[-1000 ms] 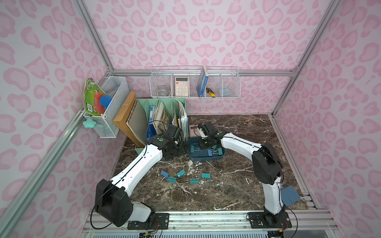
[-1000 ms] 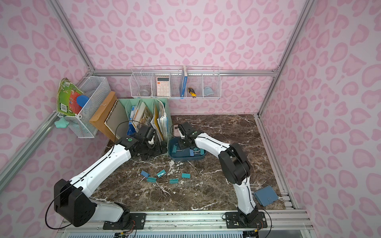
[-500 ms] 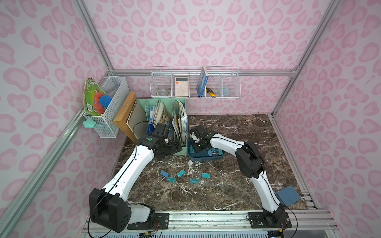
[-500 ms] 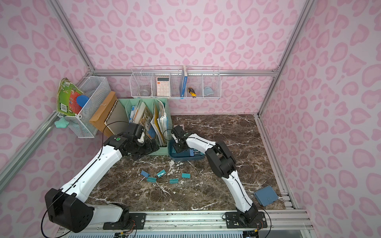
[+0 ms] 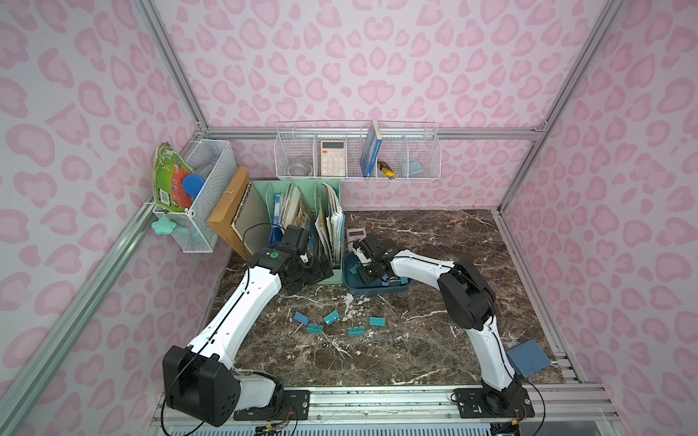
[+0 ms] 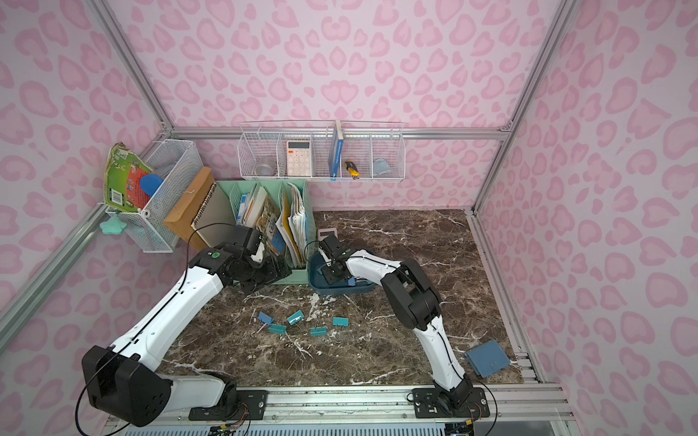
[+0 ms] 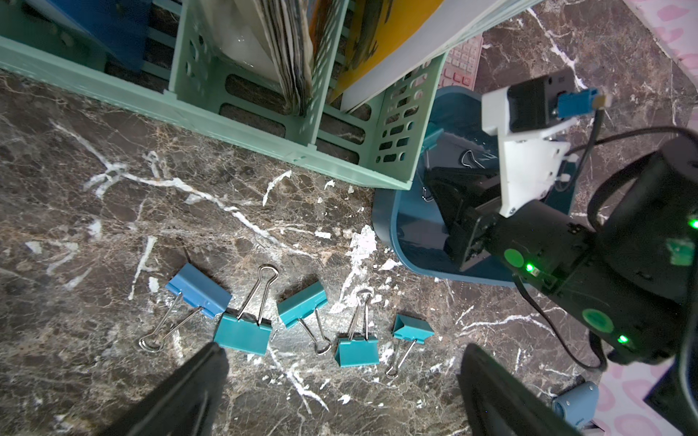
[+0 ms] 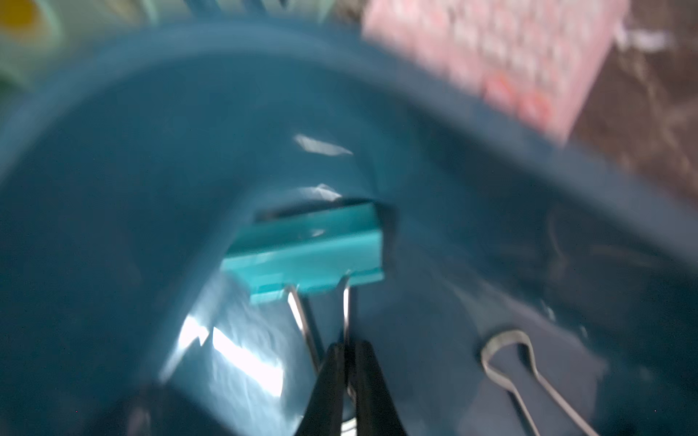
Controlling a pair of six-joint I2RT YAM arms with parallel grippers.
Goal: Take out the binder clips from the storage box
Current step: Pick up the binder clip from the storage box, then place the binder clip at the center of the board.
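The dark blue storage box [image 5: 381, 291] [image 6: 340, 291] sits beside the file organizer. My right gripper [image 8: 349, 347] [image 5: 363, 275] reaches down into it and is shut on the wire handle of a teal binder clip [image 8: 309, 249]. Another clip's silver handle [image 8: 506, 351] lies close by on the box floor [image 8: 151, 132]. Several binder clips [image 5: 332, 317] [image 6: 295, 317], one blue [image 7: 198, 288] and the others teal [image 7: 243, 334], lie in a row on the marble in front of the box. My left gripper [image 7: 342, 355] [image 5: 317, 270] hangs open above that row, holding nothing.
A mint-green file organizer [image 5: 298, 196] full of papers stands directly left of the box. A pink calculator [image 5: 356, 236] lies behind the box. A blue-grey pad [image 5: 528, 358] rests at the front right. White wire baskets [image 5: 357, 151] hang on the walls.
My right gripper's jaws have closed on the teal clip's handle inside the box. My left gripper has drawn back a little toward the organizer and stays open.
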